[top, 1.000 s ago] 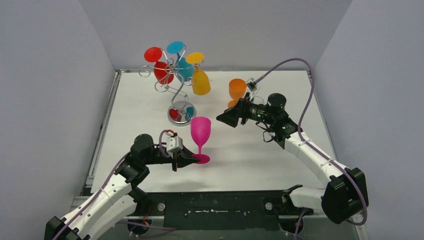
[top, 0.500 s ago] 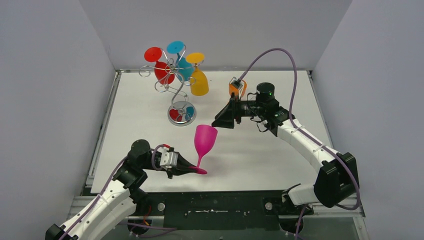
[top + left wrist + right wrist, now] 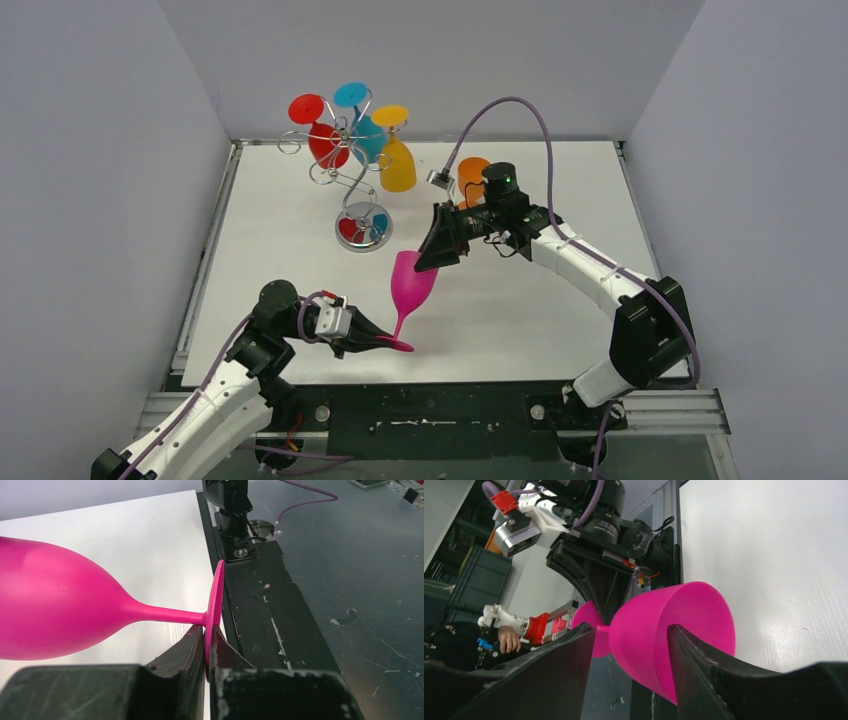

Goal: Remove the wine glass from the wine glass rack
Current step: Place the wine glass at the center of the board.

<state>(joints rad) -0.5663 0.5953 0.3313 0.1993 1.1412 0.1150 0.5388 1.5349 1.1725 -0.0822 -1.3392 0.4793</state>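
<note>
My left pincer (image 3: pixel 207 635) is clenched on the foot of the pink wine glass (image 3: pixel 60 612), with the disc's edge nipped between my 2 fingers. The glass leans with its bowl up and away from me. Its foot is just inside the near edge of the table (image 3: pixel 520 320), left of the middle. It is off the wine glass rack (image 3: pixel 345 150), which stands well apart toward the far left corner with 3 glasses hanging on it.

My right pincer (image 3: pixel 631 632) is spread across the bowl's rim, 1 finger at the mouth and 1 outside. My wrist view shows a slit beside 1 finger, so I judge it is not gripping yet.

The step in hand looks like a handover. I should close the right fingers gently and squarely on the wall at the bowl's rim, because that smooth curve could squirt out. My left clamp should hold firm until the right one bears, since a grip on the rim pivots easily. When I swing away, I should mind the orange glass (image 3: pixel 470 172) just behind my right wrist.
</note>
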